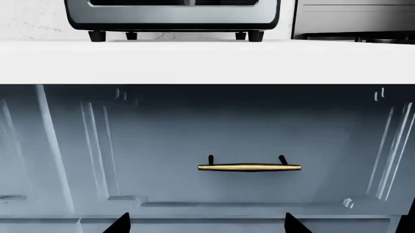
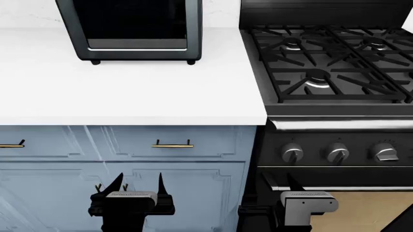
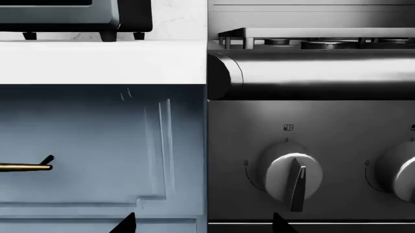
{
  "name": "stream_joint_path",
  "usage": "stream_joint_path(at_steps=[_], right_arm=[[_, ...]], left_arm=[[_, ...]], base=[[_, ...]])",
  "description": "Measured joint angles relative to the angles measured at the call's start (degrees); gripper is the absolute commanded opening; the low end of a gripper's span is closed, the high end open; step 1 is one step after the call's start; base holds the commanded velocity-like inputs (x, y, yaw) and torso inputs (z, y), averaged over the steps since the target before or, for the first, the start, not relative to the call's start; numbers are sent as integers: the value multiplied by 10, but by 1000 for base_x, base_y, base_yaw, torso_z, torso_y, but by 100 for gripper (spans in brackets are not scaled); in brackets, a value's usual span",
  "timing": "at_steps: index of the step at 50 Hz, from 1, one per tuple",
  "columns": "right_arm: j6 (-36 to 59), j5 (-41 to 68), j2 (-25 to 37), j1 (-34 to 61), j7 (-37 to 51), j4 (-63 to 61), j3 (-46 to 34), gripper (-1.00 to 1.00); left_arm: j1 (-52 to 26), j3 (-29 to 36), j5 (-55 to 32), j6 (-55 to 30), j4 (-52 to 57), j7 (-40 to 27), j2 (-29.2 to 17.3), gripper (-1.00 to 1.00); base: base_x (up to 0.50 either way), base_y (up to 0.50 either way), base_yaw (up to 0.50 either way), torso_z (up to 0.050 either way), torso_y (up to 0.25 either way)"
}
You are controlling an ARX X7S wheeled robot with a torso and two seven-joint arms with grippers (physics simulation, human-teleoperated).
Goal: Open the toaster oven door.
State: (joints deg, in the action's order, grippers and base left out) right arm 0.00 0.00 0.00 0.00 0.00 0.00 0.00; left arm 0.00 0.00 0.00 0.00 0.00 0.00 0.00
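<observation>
Toaster oven door shut, at counter's far left. Left gripper and right gripper spread wide, empty, low by cabinets.

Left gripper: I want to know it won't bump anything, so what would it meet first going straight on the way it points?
Probably the blue drawer front, near its brass handle, well below the toaster oven; depth is unclear.
</observation>
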Motion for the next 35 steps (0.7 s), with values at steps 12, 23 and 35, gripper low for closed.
stream_joint_path(at_steps=[12,23,35], right_arm=[[5,11,13,-1,17,-2,-20,100],[16,22,27,3,30,-11,-39,100],[68,40,44,34,35,-42,-51,100]], left_arm=[[4,13,-24,-13,14,-10,-14,100],[7,23,-48,-45,49,-20,-30,100],[-15,32,-64,-123,119,-27,-57,100]], base=[[0,0,0,21,0],[0,0,0,50,0],[0,0,0,50,0]])
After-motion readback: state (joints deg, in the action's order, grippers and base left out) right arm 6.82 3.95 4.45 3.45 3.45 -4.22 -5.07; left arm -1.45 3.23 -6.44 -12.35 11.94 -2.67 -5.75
